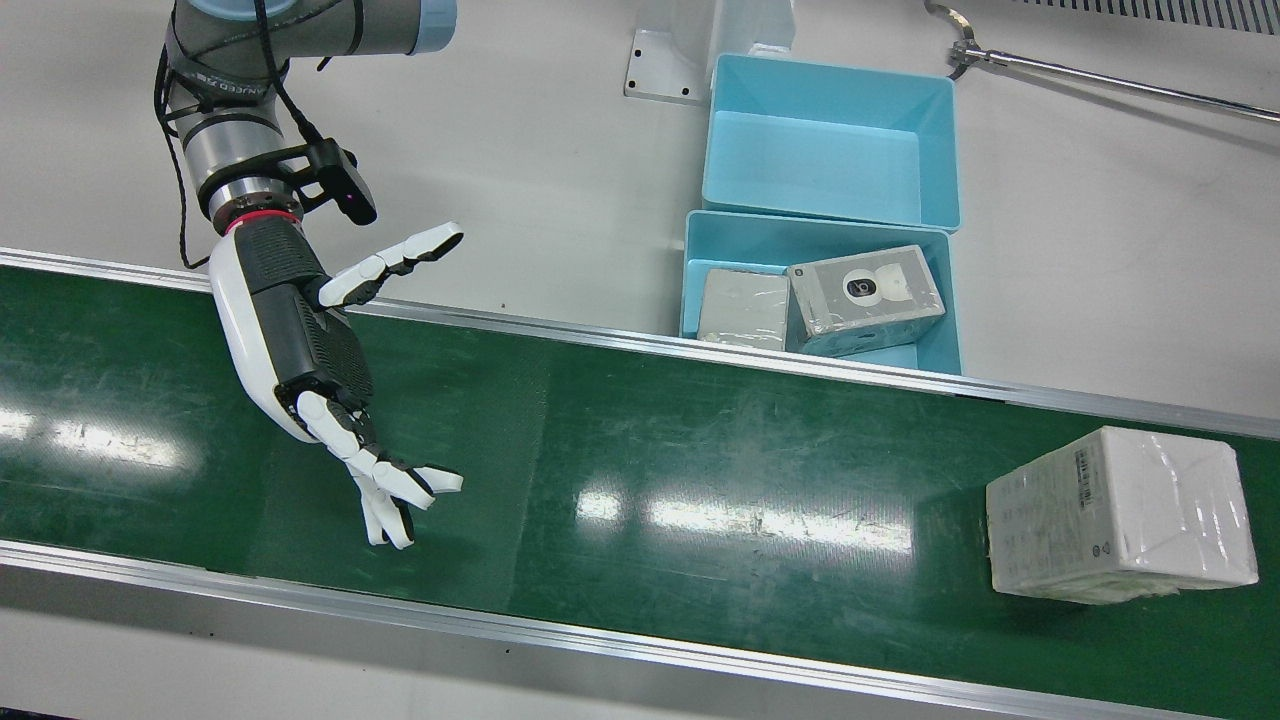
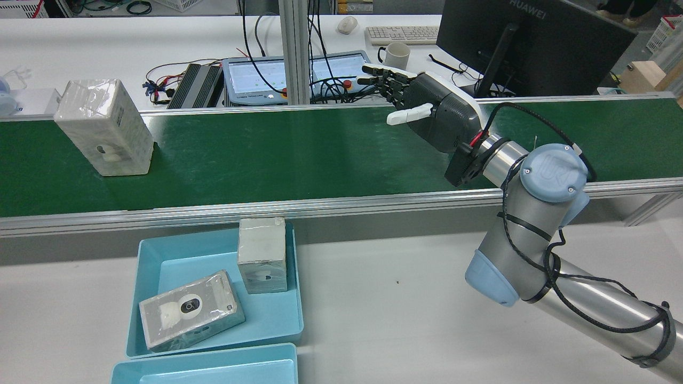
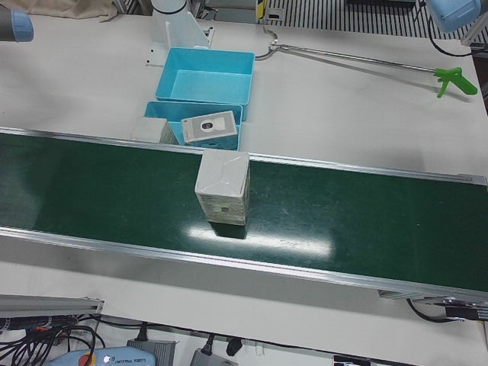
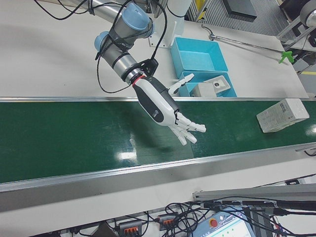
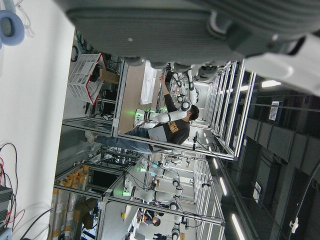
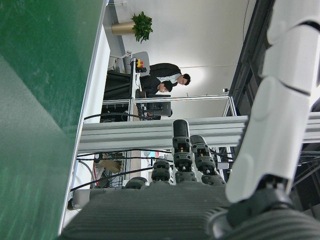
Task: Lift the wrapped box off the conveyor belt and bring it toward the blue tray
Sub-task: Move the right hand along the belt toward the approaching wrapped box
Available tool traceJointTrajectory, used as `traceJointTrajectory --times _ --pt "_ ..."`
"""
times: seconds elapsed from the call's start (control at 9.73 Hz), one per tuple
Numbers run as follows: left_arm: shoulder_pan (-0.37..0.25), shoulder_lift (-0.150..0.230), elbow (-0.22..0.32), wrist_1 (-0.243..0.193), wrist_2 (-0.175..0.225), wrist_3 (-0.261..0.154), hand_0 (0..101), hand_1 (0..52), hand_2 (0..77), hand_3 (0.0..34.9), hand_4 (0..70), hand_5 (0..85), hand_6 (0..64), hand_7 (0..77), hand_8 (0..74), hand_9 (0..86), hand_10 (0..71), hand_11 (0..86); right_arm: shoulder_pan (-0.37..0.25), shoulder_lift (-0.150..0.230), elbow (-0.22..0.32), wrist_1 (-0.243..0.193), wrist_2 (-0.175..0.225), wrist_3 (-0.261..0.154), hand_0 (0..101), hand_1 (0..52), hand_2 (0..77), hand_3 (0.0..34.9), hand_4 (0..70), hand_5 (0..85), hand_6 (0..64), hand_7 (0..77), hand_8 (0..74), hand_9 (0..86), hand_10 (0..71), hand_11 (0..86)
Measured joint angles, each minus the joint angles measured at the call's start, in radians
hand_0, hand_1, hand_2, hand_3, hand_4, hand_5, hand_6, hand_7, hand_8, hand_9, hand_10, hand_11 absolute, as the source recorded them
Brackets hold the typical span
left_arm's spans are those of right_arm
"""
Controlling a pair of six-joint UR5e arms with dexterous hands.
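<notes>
The wrapped white box [image 1: 1120,515] stands on the green conveyor belt [image 1: 700,450] at the front view's right end; it also shows in the rear view [image 2: 104,125], the left-front view [image 3: 223,187] and the right-front view [image 4: 282,114]. My right hand [image 1: 330,370] hovers over the belt far from the box, fingers spread and empty; it shows in the rear view [image 2: 432,109] and the right-front view [image 4: 168,108] too. The blue tray [image 1: 700,240] beside the belt holds two wrapped boxes. My left hand [image 5: 165,25] shows only in its own view, holding nothing.
A second, empty blue tray [image 1: 830,140] sits behind the first. A long grabber tool [image 1: 1100,80] lies on the white table. A monitor [image 2: 533,42], a keyboard [image 2: 400,34] and a mug [image 2: 397,55] stand beyond the belt's far rail.
</notes>
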Motion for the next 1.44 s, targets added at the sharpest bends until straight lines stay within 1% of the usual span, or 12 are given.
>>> traceJointTrajectory --times 0.31,0.41,0.51,0.62,0.72,0.82,0.92,1.03,1.13,1.23,1.34,1.44 --pt "0.000 0.000 0.000 0.000 0.000 0.000 0 0.0 1.1 0.0 0.0 1.1 0.5 0.5 0.5 0.5 0.0 0.5 -0.001 0.002 0.000 0.000 0.001 0.002 45 9.3 7.6 0.0 13.6 10.4 9.3 22.4 5.5 7.1 0.0 1.1" --pt "0.000 0.000 0.000 0.000 0.000 0.000 0 0.0 1.1 0.0 0.0 1.1 0.5 0.5 0.5 0.0 0.0 0.5 0.000 0.005 -0.001 0.000 0.002 0.002 45 9.3 7.1 0.0 15.8 12.5 9.3 24.5 6.5 8.2 0.0 1.1" --pt "0.000 0.000 0.000 0.000 0.000 0.000 0 0.0 1.1 0.0 0.0 1.1 0.5 0.5 0.5 0.0 0.0 0.5 0.000 0.007 -0.002 -0.001 0.006 0.001 45 9.3 7.1 0.0 15.8 12.5 9.3 24.5 6.5 8.2 0.0 1.1" --pt "0.000 0.000 0.000 0.000 0.000 0.000 0 0.0 1.1 0.0 0.0 1.1 0.5 0.5 0.5 0.0 0.0 0.5 0.000 0.008 -0.003 -0.002 0.017 0.000 45 9.3 7.6 0.0 18.0 13.6 9.8 27.3 7.1 8.2 0.0 1.1" --pt "0.000 0.000 0.000 0.000 0.000 0.000 0 0.0 0.5 0.0 0.0 1.1 0.5 0.5 0.5 0.0 0.0 0.5 -0.004 0.009 -0.006 -0.001 0.029 -0.001 45 9.3 7.6 0.0 18.0 13.6 9.8 27.3 7.1 8.2 0.0 1.1" --pt "0.000 0.000 0.000 0.000 0.000 0.000 0 0.0 0.5 0.0 0.5 1.1 0.0 0.5 0.5 0.0 0.5 0.5 -0.010 0.011 -0.010 -0.001 0.036 -0.002 45 9.3 8.2 0.0 14.7 12.5 9.3 24.0 4.9 8.2 0.0 1.1" --pt "0.000 0.000 0.000 0.000 0.000 0.000 0 0.0 0.5 0.0 0.0 1.1 0.5 0.5 0.5 0.0 0.5 0.5 -0.014 0.016 -0.024 0.002 0.039 -0.002 45 9.3 8.2 0.0 13.6 12.0 9.3 22.4 6.0 6.0 0.0 1.1" --pt "0.000 0.000 0.000 0.000 0.000 0.000 0 0.0 0.5 0.0 0.0 1.1 0.5 0.5 0.5 0.0 0.5 0.5 -0.016 0.024 -0.044 0.008 0.040 -0.001 44 9.3 9.3 0.0 12.0 10.4 8.2 20.7 4.4 4.4 0.0 1.1" --pt "0.000 0.000 0.000 0.000 0.000 0.000 0 0.0 1.1 0.0 0.5 1.1 0.5 0.5 0.5 0.0 0.0 0.5 -0.018 0.030 -0.058 0.013 0.041 0.000 41 4.4 8.2 0.0 14.7 11.5 8.2 22.4 4.4 4.4 0.0 1.1" --pt "0.000 0.000 0.000 0.000 0.000 0.000 0 0.0 1.1 0.0 0.0 1.1 0.5 0.5 0.5 0.0 0.0 0.5 -0.019 0.034 -0.066 0.015 0.042 -0.001 41 4.4 8.2 0.0 14.7 11.5 8.2 22.4 4.4 4.4 0.0 1.1" --pt "0.000 0.000 0.000 0.000 0.000 0.000 0 0.0 1.1 0.0 0.0 1.1 0.5 0.5 0.5 0.0 0.0 0.5 -0.020 0.039 -0.071 0.016 0.042 -0.003 41 6.5 6.5 0.0 14.7 13.1 8.7 24.5 3.8 4.9 0.0 1.1" --pt "0.000 0.000 0.000 0.000 0.000 0.000 0 0.0 0.5 0.0 0.0 1.1 0.5 0.5 0.5 0.0 0.0 0.5 -0.020 0.045 -0.073 0.015 0.045 -0.005 41 6.5 6.5 0.0 14.7 13.1 8.7 24.5 3.8 4.9 0.0 1.1"
